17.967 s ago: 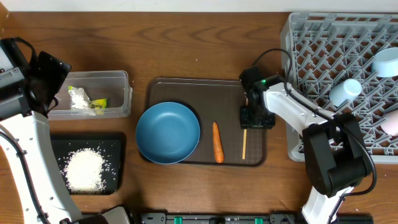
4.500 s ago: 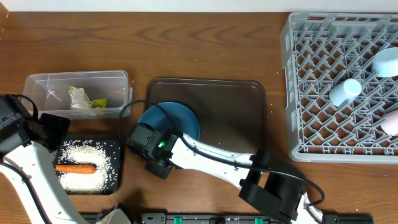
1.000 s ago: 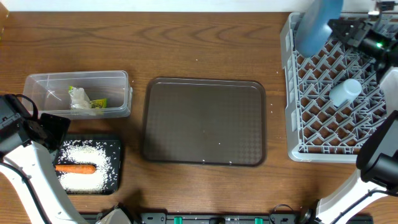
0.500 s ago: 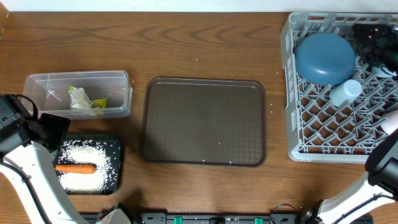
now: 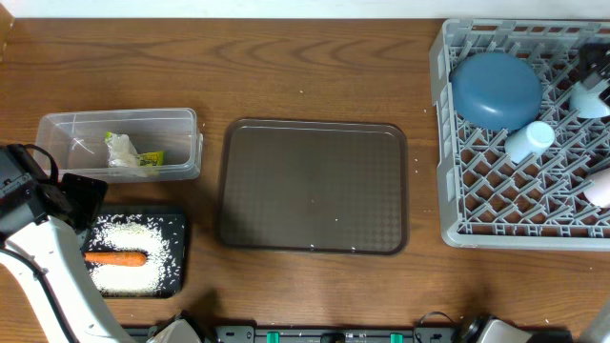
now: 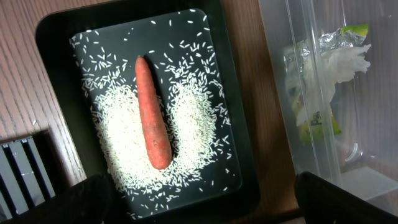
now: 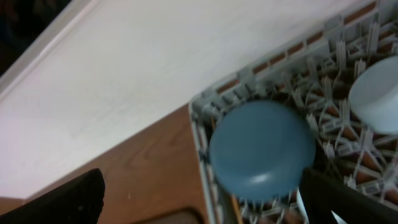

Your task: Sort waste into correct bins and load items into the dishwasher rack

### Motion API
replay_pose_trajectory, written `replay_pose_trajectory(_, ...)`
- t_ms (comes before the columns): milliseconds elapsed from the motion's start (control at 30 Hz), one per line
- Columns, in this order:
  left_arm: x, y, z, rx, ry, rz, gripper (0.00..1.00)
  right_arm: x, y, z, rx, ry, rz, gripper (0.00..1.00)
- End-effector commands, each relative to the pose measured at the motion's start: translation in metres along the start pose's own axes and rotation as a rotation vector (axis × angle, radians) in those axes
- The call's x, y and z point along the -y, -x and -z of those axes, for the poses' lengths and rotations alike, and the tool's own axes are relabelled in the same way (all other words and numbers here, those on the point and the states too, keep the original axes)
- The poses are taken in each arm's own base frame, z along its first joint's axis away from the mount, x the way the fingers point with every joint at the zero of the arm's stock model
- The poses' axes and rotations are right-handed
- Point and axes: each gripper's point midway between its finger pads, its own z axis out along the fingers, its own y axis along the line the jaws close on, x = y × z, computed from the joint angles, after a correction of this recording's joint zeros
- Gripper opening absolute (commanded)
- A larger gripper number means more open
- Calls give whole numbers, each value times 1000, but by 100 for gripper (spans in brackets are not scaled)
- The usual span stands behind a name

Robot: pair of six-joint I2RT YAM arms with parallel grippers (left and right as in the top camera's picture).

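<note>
Blue bowl (image 5: 496, 90) lies in the far left corner of the grey rack (image 5: 515, 205); left gripper (image 6: 206, 205) and right gripper (image 7: 202, 205) both gape wide, holding nothing.

Legible text, labels, brands, numbers: none. The wrapper (image 6: 323, 93) shows colour print only, too crumpled to read.

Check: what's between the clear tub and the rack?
Overhead view: only the brown tray lies between the tub and the rack.
</note>
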Motion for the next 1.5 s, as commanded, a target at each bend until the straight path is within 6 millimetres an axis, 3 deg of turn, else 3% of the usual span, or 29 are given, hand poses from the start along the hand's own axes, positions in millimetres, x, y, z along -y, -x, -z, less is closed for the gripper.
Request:
replay_pose_trajectory(0, -1, 4, 2, 11, 4, -1, 98, -12, -14, 11, -15, -46, -8, 99)
replay_pose_trajectory(133, -1, 4, 2, 11, 4, -1, 98, -39, -49, 17, -120, -15, -37, 99)
replay_pose_trajectory(267, -1, 4, 2, 11, 4, -1, 98, -57, -100, 14, -255, 9, 55, 98)
replay_pose_trajectory(467, -1, 4, 2, 11, 4, -1, 98, -68, -192, -6, -474, 47, 135, 99)
replay_pose_trajectory(600, -1, 4, 2, 11, 4, -1, 98, -63, -247, -13, -626, 33, 118, 99)
replay_pose_trajectory(700, -1, 4, 2, 11, 4, -1, 98, -57, -269, -14, -685, 21, 117, 99)
replay_pose_trajectory(900, -1, 4, 2, 11, 4, -1, 98, -44, -294, -12, -758, -18, 35, 99)
replay_pose_trajectory(1167, -1, 4, 2, 11, 4, -1, 98, -13, -309, 1, -821, -145, 112, 99)
replay_pose_trajectory(1267, -1, 4, 2, 11, 4, -1, 98, -18, -307, -4, -801, -102, 192, 99)
replay_pose_trajectory(1467, -1, 4, 2, 11, 4, -1, 98, -46, -315, -30, -702, 83, 425, 99)
